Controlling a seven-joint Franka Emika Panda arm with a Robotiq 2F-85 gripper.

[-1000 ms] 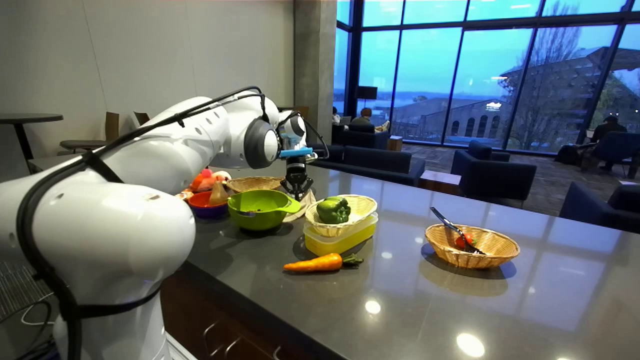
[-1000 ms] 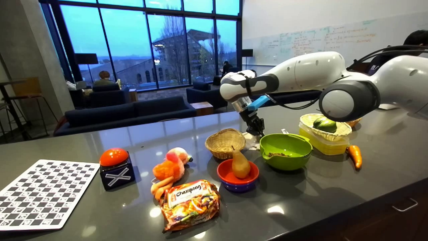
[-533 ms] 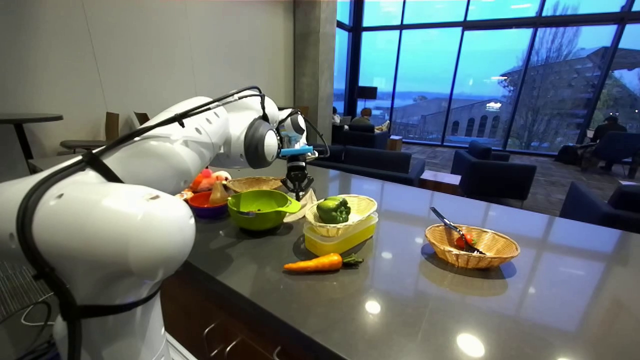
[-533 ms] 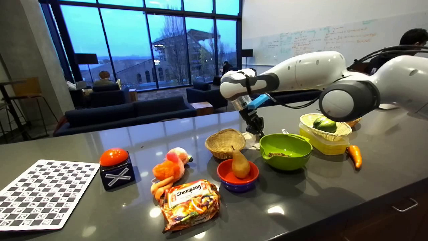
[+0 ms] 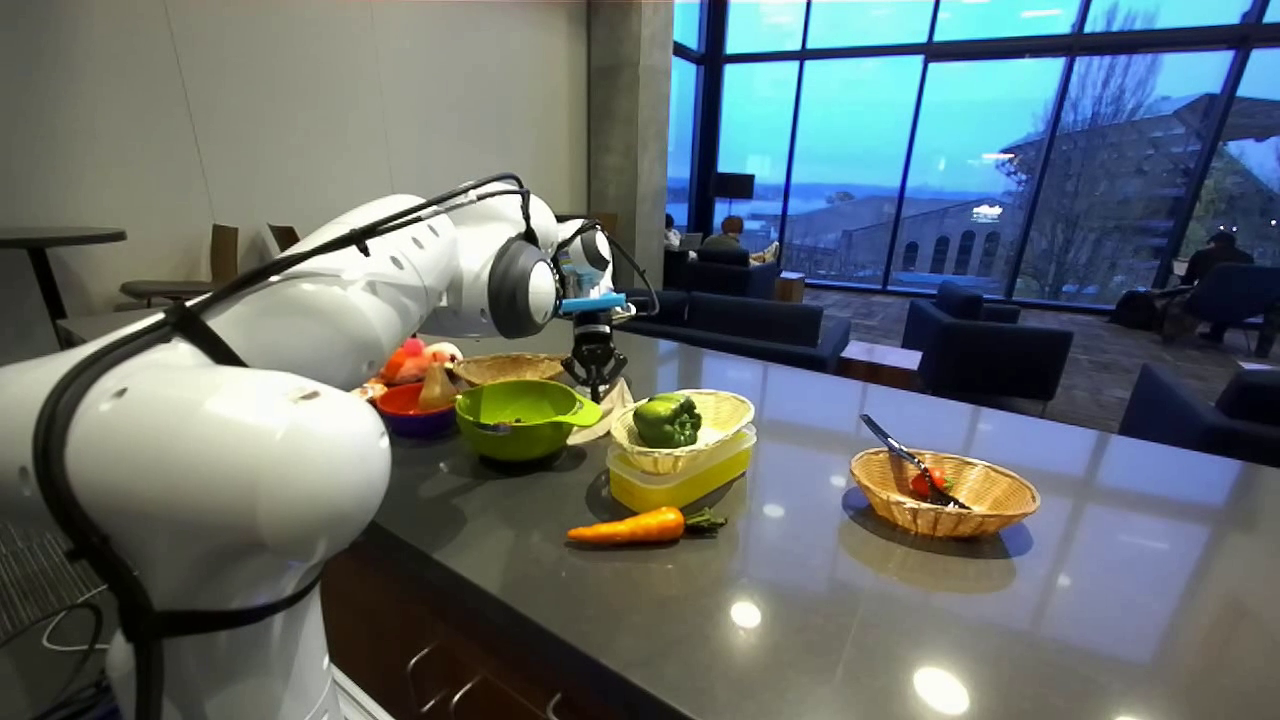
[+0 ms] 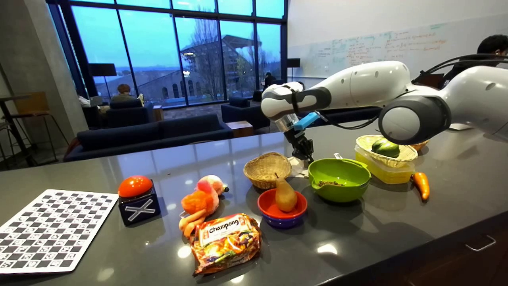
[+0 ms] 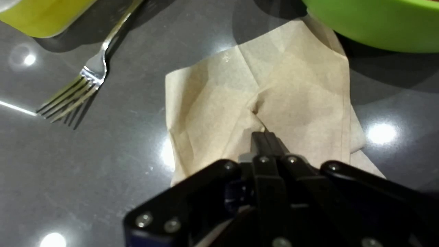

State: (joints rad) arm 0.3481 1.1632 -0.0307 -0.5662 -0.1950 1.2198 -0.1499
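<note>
Both jaws of the gripper together, clamped on a raised crease of the beige napkin, presumably for want of any thicker lip on so flat a thing. Points downward, probably to pinch from above, past the rims round about. Cannot tell the depth of the bite, hidden beneath the tips. Napkin spread between the window-side and drawer-side edges of the desk, on the window side of the green bowl, with a corner close to the bowl's foot; impossible to see whether touching. Across from the bowl, fork lying beside the yellow container, apart from the napkin and so unlikely to snag it. On that container, pale basket with green pepper inside, probably stacked to spare surface. Toward the drawer-side edge, carrot lying loose, perhaps too long to nest neatly. Farther along, between that edge and the brown basket, pear standing stem-up in the red bowl, likely steadied by its wall.
</note>
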